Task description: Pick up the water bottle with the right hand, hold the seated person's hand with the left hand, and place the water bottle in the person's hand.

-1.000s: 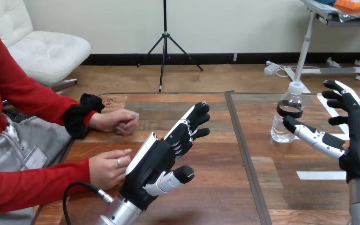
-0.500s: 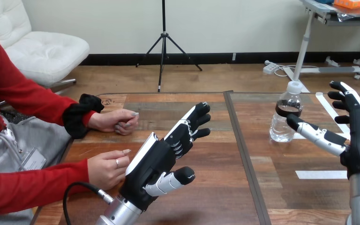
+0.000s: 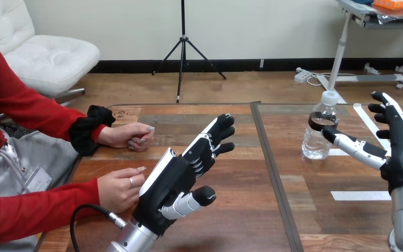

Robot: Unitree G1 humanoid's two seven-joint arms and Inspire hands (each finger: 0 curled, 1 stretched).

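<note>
On the table's (image 3: pixel 231 220) right side: bottle (image 3: pixel 319 137) stood upright, not lifted.
Right hand (image 3: pixel 401 152): open, fingers spread, thumb tip at the bottle's side; contact unclear, no grip.
Left hand (image 3: pixel 176 181): open, fingers loosely extended, just beside the person's nearer hand (image 3: pixel 116 190), holding nothing.
Person's farther hand (image 3: pixel 128 135): rested on the table.
Progress: nothing done, by my read; grasp, hand-hold and handover all left.

Person's nearer hand (image 3: pixel 116 189): fingers partly hidden behind left robot hand (image 3: pixel 176 181). Right robot hand (image 3: pixel 401 157) cut by right edge; thumb tip overlaps clear plastic water bottle (image 3: pixel 315 142), contact unclear.
</note>
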